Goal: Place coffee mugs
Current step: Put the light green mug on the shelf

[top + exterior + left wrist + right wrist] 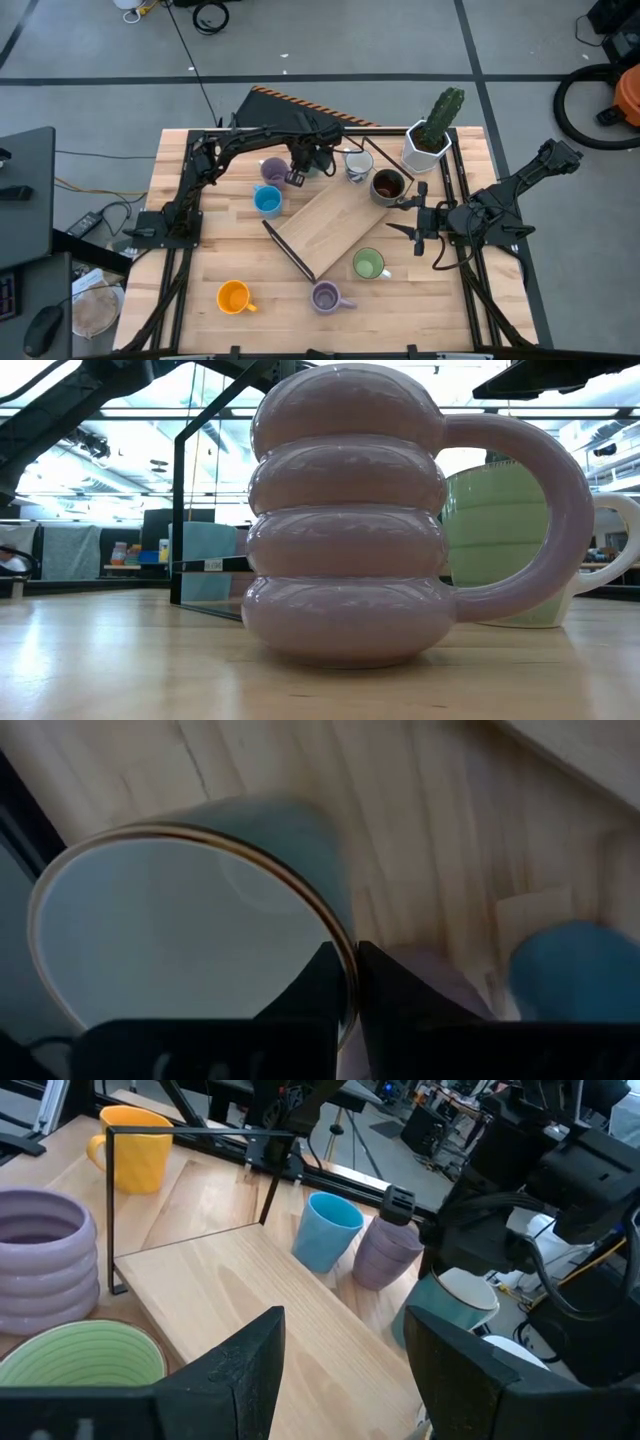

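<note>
My left gripper (305,160) is at the far middle of the table, shut on a grey-blue mug (190,930) with a pale inside, which also shows in the right wrist view (445,1300). Close by stand a lilac mug (272,170), a blue mug (267,200), a white mug (358,165) and a dark brown mug (388,185). A green mug (368,263), a ribbed lilac mug (345,520) and an orange mug (233,296) stand toward the near edge. My right gripper (415,225) hovers open right of the wooden board (335,220). My left gripper holds the grey-blue mug by its rim (330,925), one finger inside the mug and one finger (390,985) outside. The fingers come from above, pointing down. The mug's mouth tips toward the wrist camera; whether its base rests on the table I cannot tell.
A wooden board with a black wire frame (290,250) lies slantwise in the middle of the table. A white faceted pot with a cactus (430,140) stands at the far right corner. Bare wood shows at the near left around the orange mug.
</note>
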Tool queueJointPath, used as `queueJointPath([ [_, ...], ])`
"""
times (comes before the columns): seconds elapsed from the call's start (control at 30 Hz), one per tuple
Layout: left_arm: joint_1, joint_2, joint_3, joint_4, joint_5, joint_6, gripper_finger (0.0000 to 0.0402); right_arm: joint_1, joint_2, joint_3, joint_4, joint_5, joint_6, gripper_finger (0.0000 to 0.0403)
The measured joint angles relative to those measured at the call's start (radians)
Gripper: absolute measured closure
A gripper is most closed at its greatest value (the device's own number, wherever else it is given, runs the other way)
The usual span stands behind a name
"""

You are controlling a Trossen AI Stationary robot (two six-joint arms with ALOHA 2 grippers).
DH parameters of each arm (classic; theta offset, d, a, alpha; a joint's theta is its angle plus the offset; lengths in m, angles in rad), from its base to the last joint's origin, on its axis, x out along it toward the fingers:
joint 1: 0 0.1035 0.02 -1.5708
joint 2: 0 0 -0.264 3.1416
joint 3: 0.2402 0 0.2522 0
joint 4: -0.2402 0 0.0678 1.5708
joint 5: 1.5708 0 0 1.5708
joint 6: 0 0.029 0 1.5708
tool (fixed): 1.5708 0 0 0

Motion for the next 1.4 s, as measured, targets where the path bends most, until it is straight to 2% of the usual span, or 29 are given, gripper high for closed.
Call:
queueJointPath([
  [0.33, 0.002, -0.014, 0.001, -0.012, 0.030, -0.209, 0.0377, 0.000, 0.000, 0.000, -0.004, 0.000, 0.000, 0.0192],
  [0.5, 0.000, -0.029, 0.006, -0.019, 0.064, -0.266, 0.0377, 0.000, 0.000, 0.000, -0.004, 0.000, 0.001, 0.0192],
  [0.77, 0.000, -0.035, 0.126, -0.052, 0.068, -0.337, 0.0377, -0.001, 0.000, 0.000, -0.001, 0.000, 0.001, 0.0192],
  [1.1, -0.010, -0.036, 0.240, -0.117, 0.216, -0.650, 0.0377, -0.001, 0.000, 0.000, -0.002, 0.000, 0.000, 0.0192],
  [1.4, -0.070, -0.035, 0.255, -0.118, 0.349, -0.857, 0.0377, -0.001, 0.000, 0.000, -0.002, 0.000, -0.001, 0.0192],
])
